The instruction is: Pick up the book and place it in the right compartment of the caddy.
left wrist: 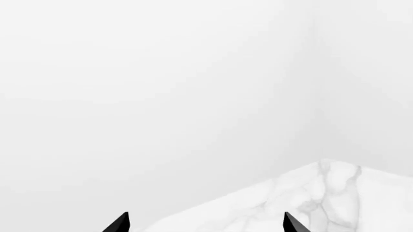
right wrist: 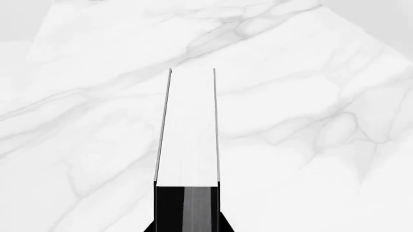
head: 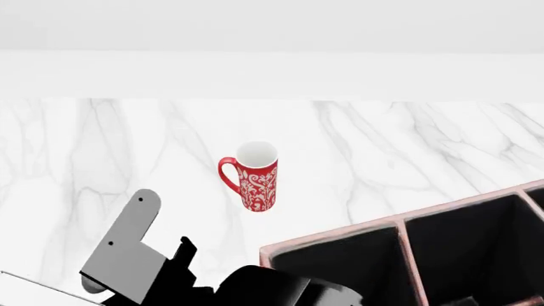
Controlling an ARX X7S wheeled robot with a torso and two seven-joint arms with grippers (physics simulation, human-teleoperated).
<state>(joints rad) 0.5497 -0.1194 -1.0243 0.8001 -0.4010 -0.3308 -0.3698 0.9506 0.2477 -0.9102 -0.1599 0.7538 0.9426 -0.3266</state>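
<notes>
One thick book (right wrist: 187, 128) with white page edges and thin dark covers fills the centre of the right wrist view, running from the lower middle of the frame upward, seen edge-on. The right end effector (right wrist: 186, 205) is clamped on its near end, black fingers pressed against both covers at the bottom of the frame, with the white marble tabletop (right wrist: 310, 121) spread behind it.

In the head view, the large reddish-brown caddy (head: 327, 243) with black lining sits at the lower right, two dark compartments showing, split by a divider. A tall red patterned mug (head: 255, 177) stands upright near the frame's centre, apart from the caddy.

In the left wrist view, the left end effector (left wrist: 206, 223) shows two black fingertips (left wrist: 119, 223) standing apart at the bottom edge, nothing between them, above a marble corner.
</notes>
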